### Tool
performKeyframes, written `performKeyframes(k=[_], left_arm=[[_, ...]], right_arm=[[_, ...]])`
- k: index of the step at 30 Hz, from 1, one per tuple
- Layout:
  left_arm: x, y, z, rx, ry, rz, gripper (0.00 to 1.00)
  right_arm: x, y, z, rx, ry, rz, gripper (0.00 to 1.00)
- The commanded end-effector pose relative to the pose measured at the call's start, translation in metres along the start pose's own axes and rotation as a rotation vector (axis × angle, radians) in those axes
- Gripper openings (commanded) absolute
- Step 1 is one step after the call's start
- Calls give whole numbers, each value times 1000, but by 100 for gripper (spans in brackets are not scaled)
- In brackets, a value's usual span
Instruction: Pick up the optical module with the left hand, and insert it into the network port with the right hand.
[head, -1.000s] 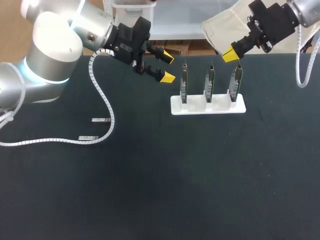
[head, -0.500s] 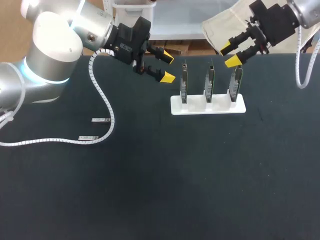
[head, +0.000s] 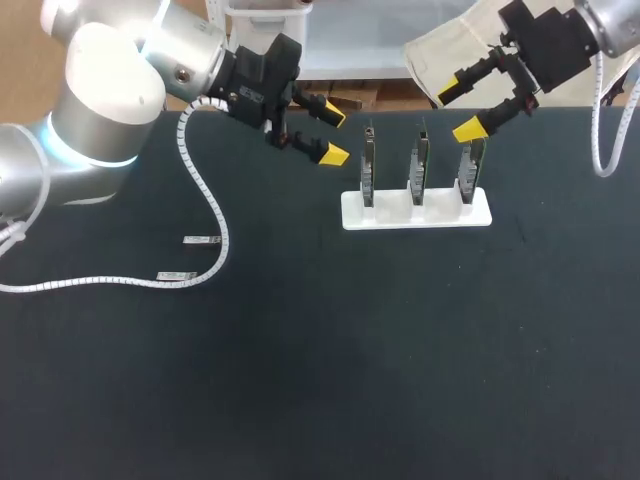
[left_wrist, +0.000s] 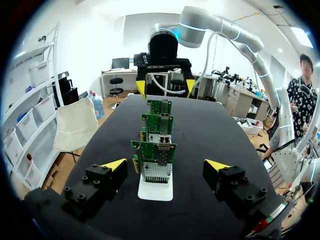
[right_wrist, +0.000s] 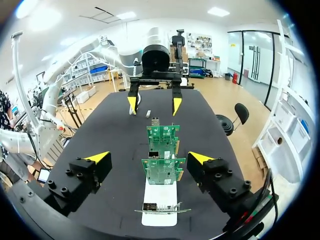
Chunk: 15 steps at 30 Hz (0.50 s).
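Observation:
Two small silver optical modules (head: 203, 240) (head: 177, 275) lie on the black table at the left, beside the left arm's white cable. Three upright network cards (head: 418, 165) stand in a white holder (head: 416, 212) at the back middle. My left gripper (head: 328, 131) hangs open and empty just left of the holder, facing the cards (left_wrist: 156, 160) end on. My right gripper (head: 458, 110) is open and empty above the rightmost card (head: 470, 162). In the right wrist view the cards (right_wrist: 162, 170) line up ahead of its gripper (right_wrist: 149, 157), with the left gripper (right_wrist: 152, 102) beyond them.
The left arm's white coiled cable (head: 205, 205) loops across the table's left part, close to both modules. A beige chair stands past the back edge behind the right gripper.
The right gripper's fingers have spread from shut to wide open, staying above the rightmost card. The left arm has not moved.

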<state>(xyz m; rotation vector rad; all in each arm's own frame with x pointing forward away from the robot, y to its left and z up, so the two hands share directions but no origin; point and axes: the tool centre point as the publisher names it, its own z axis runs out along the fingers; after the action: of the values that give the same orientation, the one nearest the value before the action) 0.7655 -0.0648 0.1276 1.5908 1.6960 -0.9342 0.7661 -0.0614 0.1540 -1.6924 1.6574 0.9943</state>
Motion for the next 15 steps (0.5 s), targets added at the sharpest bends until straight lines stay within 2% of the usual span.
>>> performKeyframes(k=[1,6,10,15], left_arm=[[-5,0,-8,-18,21,22,100],[-8,-3,-25,-41,130,90,100],[-9,-12,-46,-52,212,150,100],[5,-29,-79,-68,265,176,100]], right_arm=[[0,1,0,4,-1,-2,100],[0,1,0,4,-1,-2,100],[0,1,0,4,-1,-2,100],[0,1,0,4,-1,-2,100]])
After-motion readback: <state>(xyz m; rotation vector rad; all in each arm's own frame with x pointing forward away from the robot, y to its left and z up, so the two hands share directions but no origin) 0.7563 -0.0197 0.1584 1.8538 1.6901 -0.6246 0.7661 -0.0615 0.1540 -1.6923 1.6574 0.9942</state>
